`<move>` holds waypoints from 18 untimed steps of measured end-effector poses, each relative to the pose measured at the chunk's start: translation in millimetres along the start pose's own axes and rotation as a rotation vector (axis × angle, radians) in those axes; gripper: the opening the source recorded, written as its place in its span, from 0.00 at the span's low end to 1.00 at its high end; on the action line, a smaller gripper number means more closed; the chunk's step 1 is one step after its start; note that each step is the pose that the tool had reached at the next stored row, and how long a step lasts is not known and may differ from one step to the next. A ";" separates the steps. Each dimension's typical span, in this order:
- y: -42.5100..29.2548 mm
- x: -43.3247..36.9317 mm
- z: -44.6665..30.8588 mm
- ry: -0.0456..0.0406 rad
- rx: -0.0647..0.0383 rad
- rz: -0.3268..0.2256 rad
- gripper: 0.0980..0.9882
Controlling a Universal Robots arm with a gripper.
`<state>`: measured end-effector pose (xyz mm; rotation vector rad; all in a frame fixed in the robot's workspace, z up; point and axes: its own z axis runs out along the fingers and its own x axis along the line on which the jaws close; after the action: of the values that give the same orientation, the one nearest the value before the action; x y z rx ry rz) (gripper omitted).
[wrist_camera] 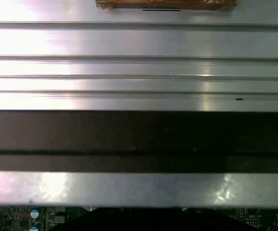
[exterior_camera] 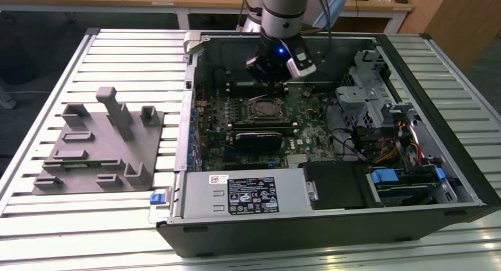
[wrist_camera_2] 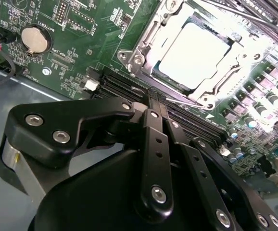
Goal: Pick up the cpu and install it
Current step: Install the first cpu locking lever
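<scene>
Glare whitens the cpu (wrist_camera_2: 195,55) in the second wrist view; the near end effector (wrist_camera_2: 158,103) is sharp.

An open computer case (exterior_camera: 329,136) lay on a slatted metal table (exterior_camera: 125,42), its green motherboard (exterior_camera: 259,124) exposed. The arm's gripper (exterior_camera: 276,68) hung inside the case, above the board's far edge, just beyond the silver socket frame (exterior_camera: 266,109). On the exterior view's left sat a grey tray (exterior_camera: 98,148) of plastic blocks.
</scene>
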<state>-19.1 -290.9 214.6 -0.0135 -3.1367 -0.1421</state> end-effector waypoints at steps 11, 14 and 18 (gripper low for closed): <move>-0.7 -3.6 7.6 0.0073 0.000 0.001 0.01; -0.8 -3.8 9.7 0.0096 0.000 0.001 0.01; -1.1 -4.2 12.1 0.0116 0.000 0.001 0.01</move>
<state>-14.9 -290.9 202.5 -0.0143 -3.1251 -0.1413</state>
